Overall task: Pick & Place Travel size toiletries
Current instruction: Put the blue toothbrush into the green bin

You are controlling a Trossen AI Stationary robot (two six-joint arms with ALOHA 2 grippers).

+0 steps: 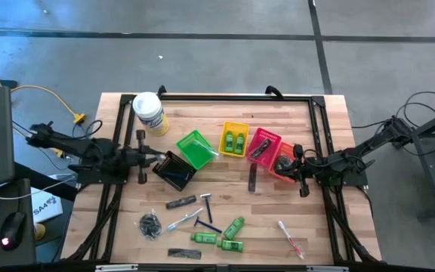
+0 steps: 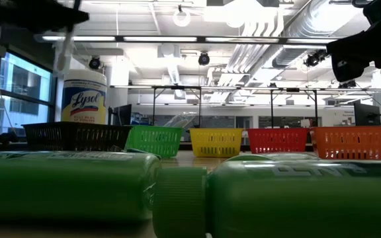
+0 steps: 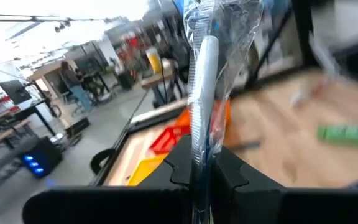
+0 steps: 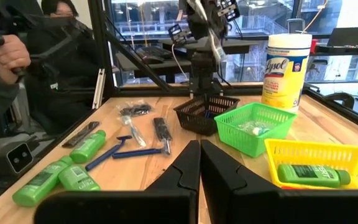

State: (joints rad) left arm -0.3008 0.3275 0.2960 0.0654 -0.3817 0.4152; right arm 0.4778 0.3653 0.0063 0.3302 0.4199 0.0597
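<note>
The sorting looks partly done. The left gripper (image 3: 201, 171) pinches a clear-wrapped toothbrush (image 3: 205, 81) above the black mesh basket (image 1: 174, 171), at the table's nine o'clock. The right gripper (image 4: 200, 163), closed and empty, waits at three o'clock beside the orange basket (image 1: 283, 162). Two green bottles lie in the yellow plastic basket (image 1: 235, 139). Green mini bottles (image 1: 231, 244), blue-handled razors (image 1: 205, 224) and flat black combs (image 1: 181, 202) remain loose toward six o'clock.
</note>
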